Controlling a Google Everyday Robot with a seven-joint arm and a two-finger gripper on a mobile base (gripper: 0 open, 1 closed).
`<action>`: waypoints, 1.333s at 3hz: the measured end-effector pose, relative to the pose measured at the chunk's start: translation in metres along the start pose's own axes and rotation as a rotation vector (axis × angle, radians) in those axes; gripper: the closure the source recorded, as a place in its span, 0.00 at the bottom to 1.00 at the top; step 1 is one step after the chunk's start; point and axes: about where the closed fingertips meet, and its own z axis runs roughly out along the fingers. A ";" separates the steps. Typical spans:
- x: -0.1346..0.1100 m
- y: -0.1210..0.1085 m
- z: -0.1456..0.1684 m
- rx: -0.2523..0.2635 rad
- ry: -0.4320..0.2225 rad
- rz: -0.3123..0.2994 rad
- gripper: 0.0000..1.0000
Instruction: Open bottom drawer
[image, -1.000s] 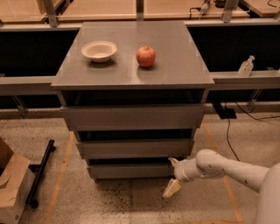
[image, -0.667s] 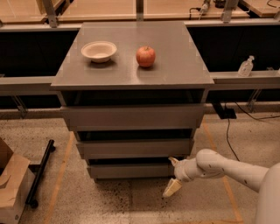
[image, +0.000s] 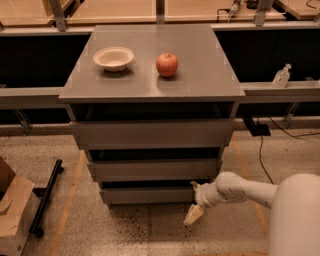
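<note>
The bottom drawer (image: 150, 194) is the lowest and narrowest of three plain grey handleless fronts in the cabinet, just above the floor. Above it sit the mid-width front (image: 152, 169) and the widest front (image: 152, 133). My gripper (image: 194, 202) is at the bottom drawer's right end, at the end of a white arm coming from the lower right. One tan finger (image: 193, 215) hangs below the drawer's front edge; the other sits at the drawer's top right corner.
A white bowl (image: 113, 58) and a red apple (image: 167, 64) stand on the cabinet top (image: 200, 75). A cardboard box (image: 12, 212) and a black bar (image: 46, 196) lie on the floor at left. A cable (image: 260, 150) runs at right; a bottle (image: 281, 76) stands on the ledge.
</note>
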 end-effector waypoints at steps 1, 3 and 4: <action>0.029 -0.008 0.023 0.005 0.019 0.052 0.00; 0.068 -0.036 0.062 0.034 -0.074 0.148 0.00; 0.071 -0.058 0.076 0.052 -0.129 0.157 0.00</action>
